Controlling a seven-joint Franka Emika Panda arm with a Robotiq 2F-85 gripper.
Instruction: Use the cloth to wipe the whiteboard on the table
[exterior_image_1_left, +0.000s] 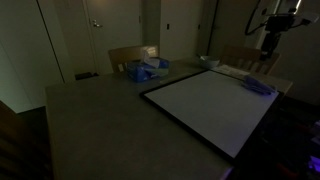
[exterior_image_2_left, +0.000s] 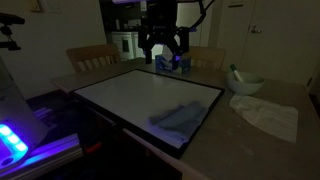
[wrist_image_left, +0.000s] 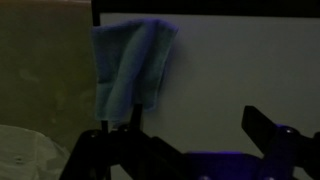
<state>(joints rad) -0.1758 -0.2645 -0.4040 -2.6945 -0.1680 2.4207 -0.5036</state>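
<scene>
On the table (exterior_image_1_left: 90, 120) the whiteboard (exterior_image_1_left: 215, 105) lies flat, its white face ringed by a thin black frame. The cloth (exterior_image_1_left: 258, 86) rests on the board's surface near one corner, close to the frame. From my wrist view the cloth (wrist_image_left: 133, 70) is a loosely folded blue rag. One side runs along the black frame, and bare grey-brown tabletop shows beyond it.

My hand (wrist_image_left: 185, 150) is released. Its two fingers (wrist_image_left: 105, 150) stand wide apart at the bottom of the wrist view with nothing between them, and the cloth sits clear of both. In an exterior view the hand (exterior_image_2_left: 164, 55) hangs above the near part of the board, not far from the cloth (exterior_image_2_left: 180, 117), which lies toward the nearer side of the board. In both exterior views the hand is up in the air, touching neither board nor rag.

Past the board, a blue-and-white tissue box (exterior_image_1_left: 145, 70) sits on the table in front of a wooden chair (exterior_image_1_left: 125, 55). Off to one side of the whiteboard I make out a pale bowl (exterior_image_2_left: 245, 85), and just beside it a crumpled white sheet (exterior_image_2_left: 268, 118), both lying on the bare tabletop. The room is dim, so finer detail on these is hard to read.
</scene>
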